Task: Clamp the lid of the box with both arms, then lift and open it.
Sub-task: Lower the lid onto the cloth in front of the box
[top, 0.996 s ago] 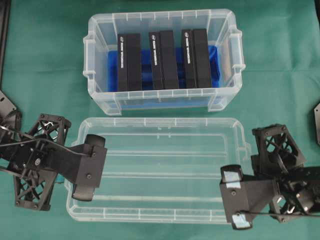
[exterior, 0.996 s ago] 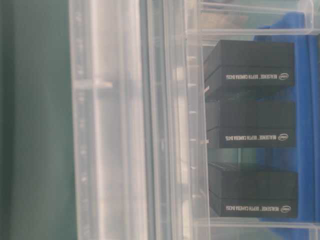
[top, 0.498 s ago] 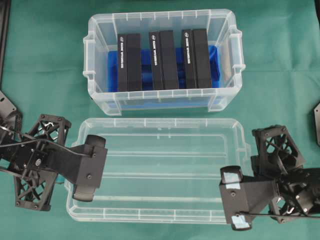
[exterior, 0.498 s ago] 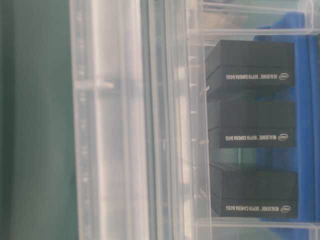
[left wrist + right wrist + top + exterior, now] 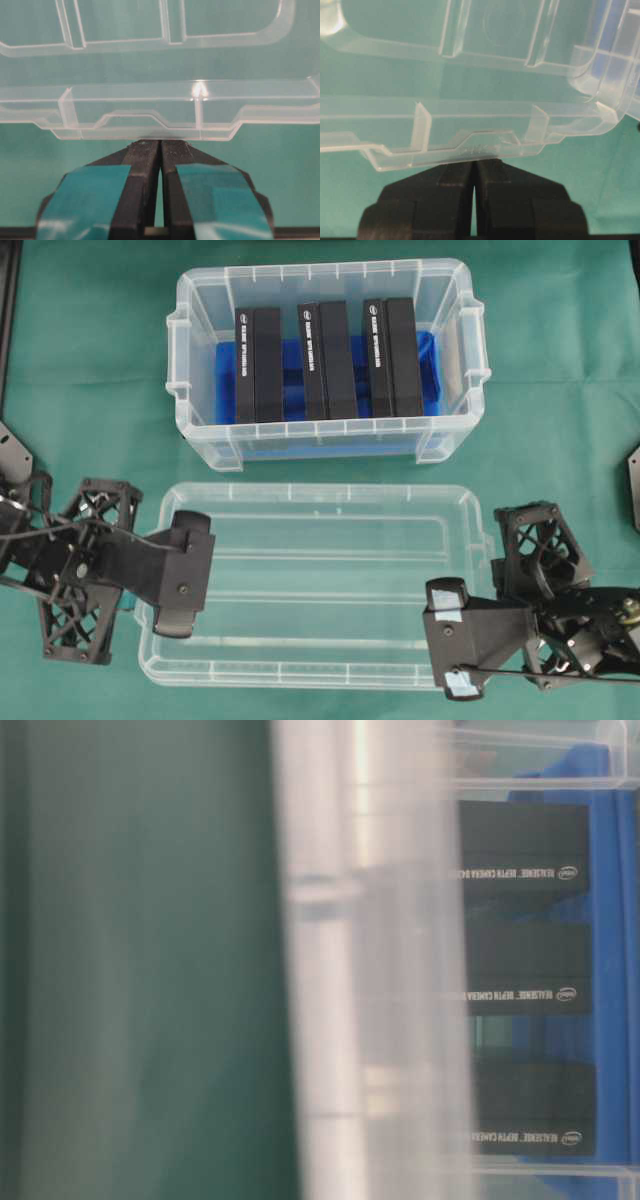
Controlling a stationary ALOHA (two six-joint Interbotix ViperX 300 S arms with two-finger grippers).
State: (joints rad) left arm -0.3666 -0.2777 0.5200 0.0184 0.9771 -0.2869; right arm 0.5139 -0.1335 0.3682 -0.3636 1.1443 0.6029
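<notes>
We see our left tool (image 5: 160, 145) pinched together on the lid's (image 5: 320, 585) short-side tab, and our right tool (image 5: 474, 162) likewise clamped on the opposite tab. The lid spans between both tools, while the box (image 5: 325, 445) sits beyond it on the table (image 5: 560, 420).

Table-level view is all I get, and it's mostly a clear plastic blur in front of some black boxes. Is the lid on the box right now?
Observer: No. Overhead, the lid is off the box, in front of it, with a gap between them.
Operator: Does the left end effector have it?
Observer: Yes. The left wrist view shows the left end effector shut on the lid's edge.
Operator: And the right?
Observer: The right end effector is shut on the opposite short edge, seen from its wrist camera.
</notes>
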